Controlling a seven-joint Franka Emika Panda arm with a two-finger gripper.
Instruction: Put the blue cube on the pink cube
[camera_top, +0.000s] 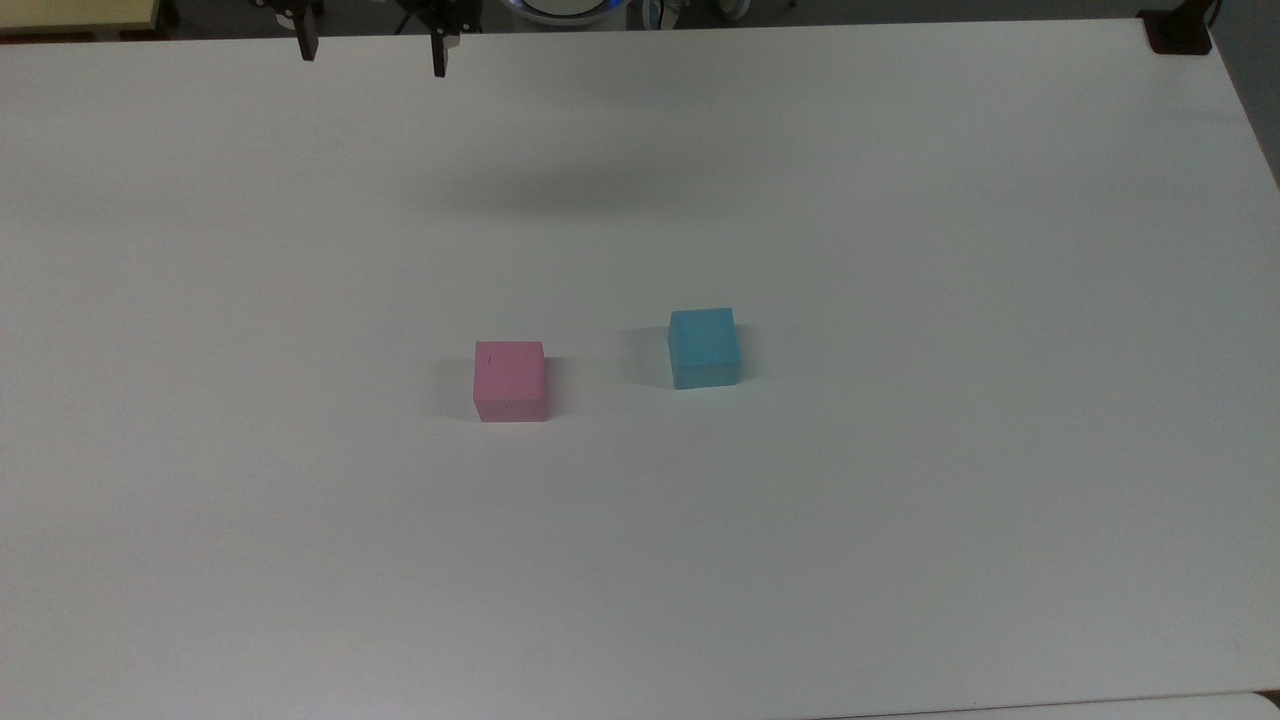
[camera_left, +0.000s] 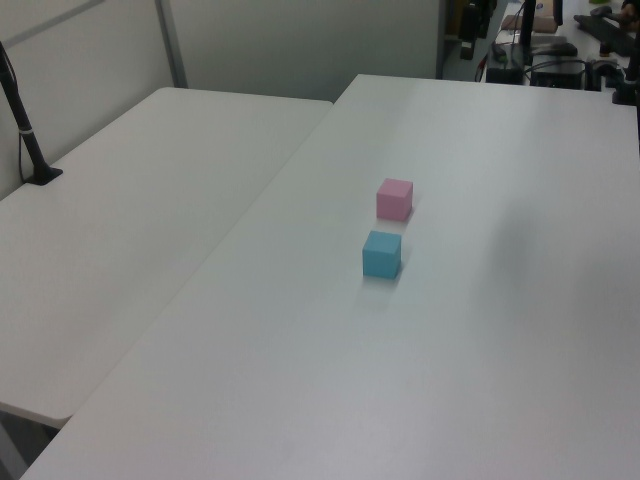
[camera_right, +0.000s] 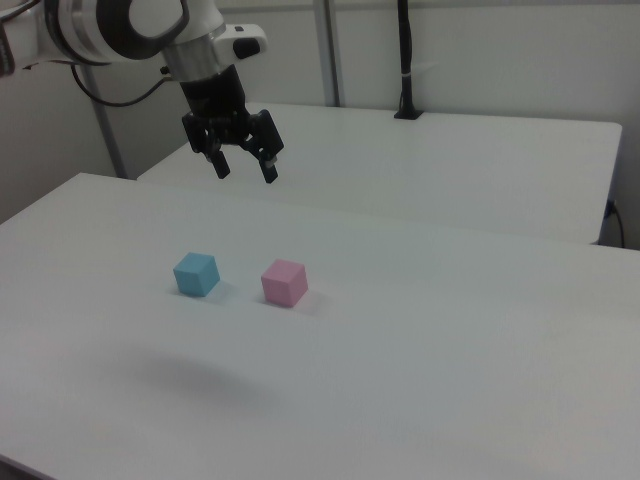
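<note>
Gripper (camera_right: 245, 168), fingers spread and empty, hangs high above the white table (camera_top: 900, 500); small matte light-blue cube (camera_right: 196, 274) rests below it, just beside the pastel-pink cube (camera_right: 284, 283).

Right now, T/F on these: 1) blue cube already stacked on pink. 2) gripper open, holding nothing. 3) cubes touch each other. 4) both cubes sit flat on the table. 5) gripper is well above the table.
1) False. The blue cube sits on the table beside the pink cube, not on it.
2) True. The gripper has its fingers spread with nothing between them.
3) False. A clear strip of table separates them in the top view.
4) True. Both rest flat on the white surface.
5) True. In the right view it hangs high, apart from both cubes.
</note>
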